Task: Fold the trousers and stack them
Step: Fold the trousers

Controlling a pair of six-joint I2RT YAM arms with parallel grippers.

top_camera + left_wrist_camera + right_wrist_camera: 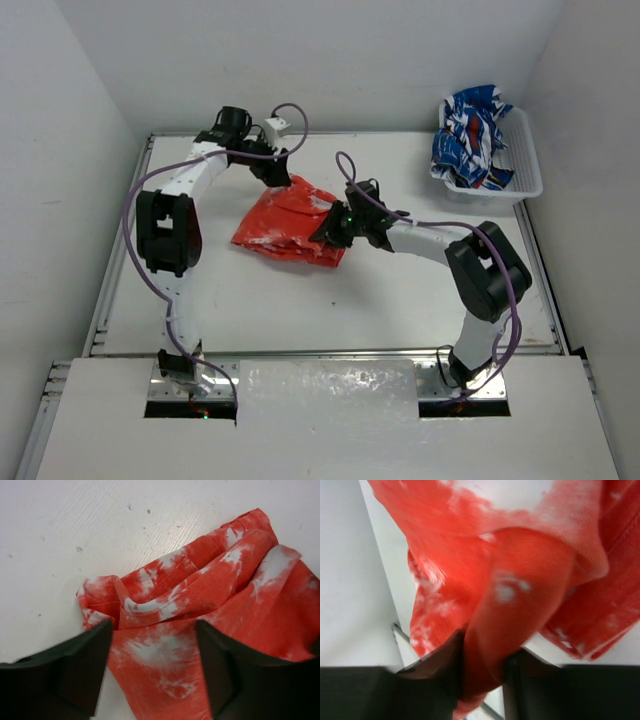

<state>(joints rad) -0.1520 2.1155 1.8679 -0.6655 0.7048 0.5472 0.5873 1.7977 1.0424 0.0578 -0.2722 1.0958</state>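
Note:
The red-orange trousers (pixel 285 225) with white speckles lie bunched near the middle of the table. My left gripper (pixel 282 175) is at their far edge, open, its jaws straddling a fold of the cloth (pixel 165 655) without closing on it. My right gripper (pixel 325 232) is at their right edge, shut on a thick fold of the trousers (pixel 485 665) that rises between its fingers. In the right wrist view the cloth fills most of the frame.
A white basket (pixel 528 180) at the far right corner holds a blue, white and red patterned garment (pixel 470 135). The table (pixel 330 310) has raised rails along its left and right sides. Walls stand close on three sides.

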